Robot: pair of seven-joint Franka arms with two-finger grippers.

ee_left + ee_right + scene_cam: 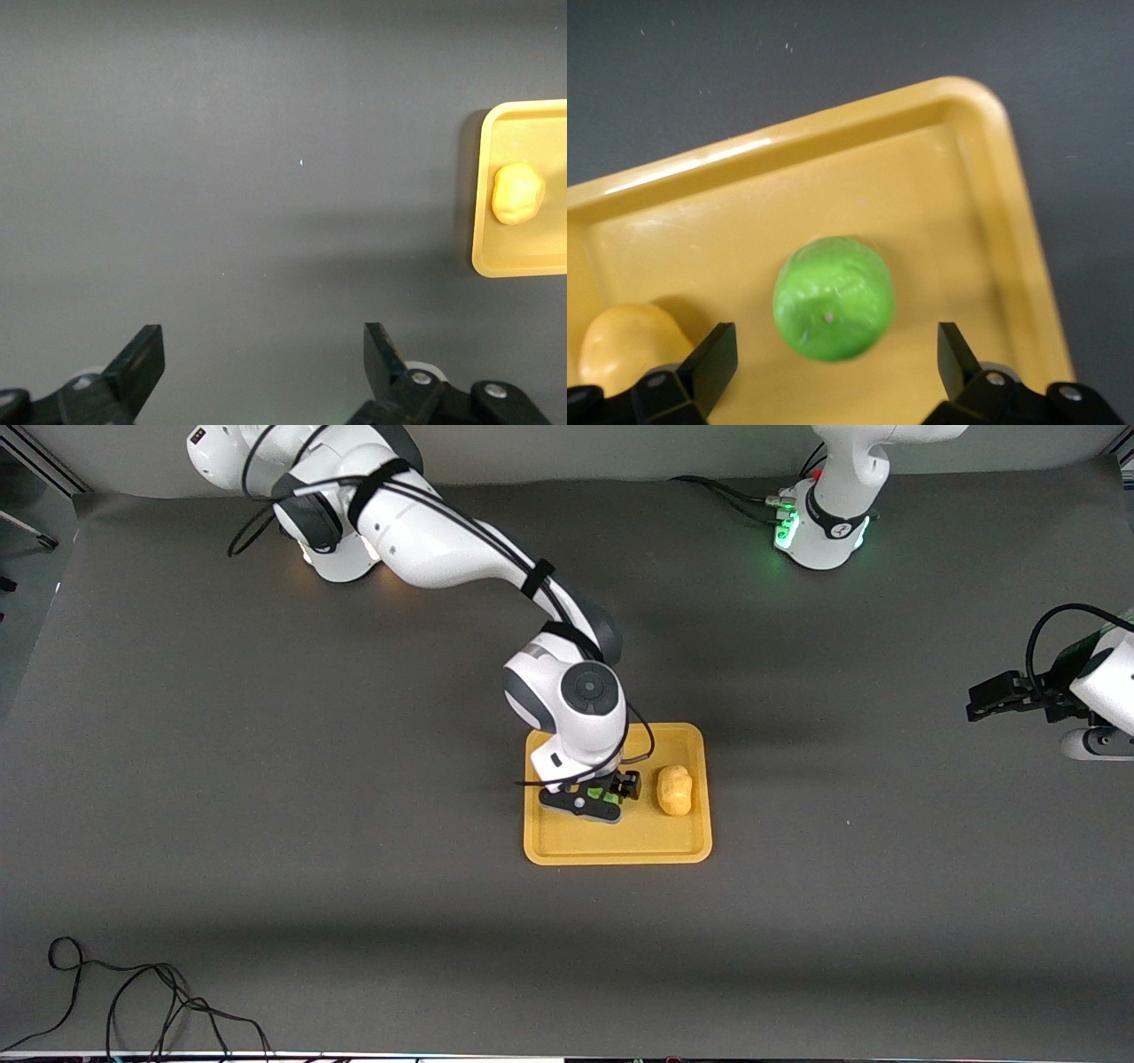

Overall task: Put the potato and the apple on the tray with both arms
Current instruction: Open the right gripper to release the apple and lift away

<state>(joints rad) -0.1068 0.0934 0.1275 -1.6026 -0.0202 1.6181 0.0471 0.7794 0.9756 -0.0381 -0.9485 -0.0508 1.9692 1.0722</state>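
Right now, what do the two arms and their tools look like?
Both arms are glossy white with dark grey joints and black cables strapped along them. The right tool and left tool are black with two fingers. The left arm's base glows green; the right arm's base glows warm white.

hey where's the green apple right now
The apple sits on the tray, beside the potato toward the right arm's end, directly under the open right gripper; the front view mostly hides it beneath that gripper.
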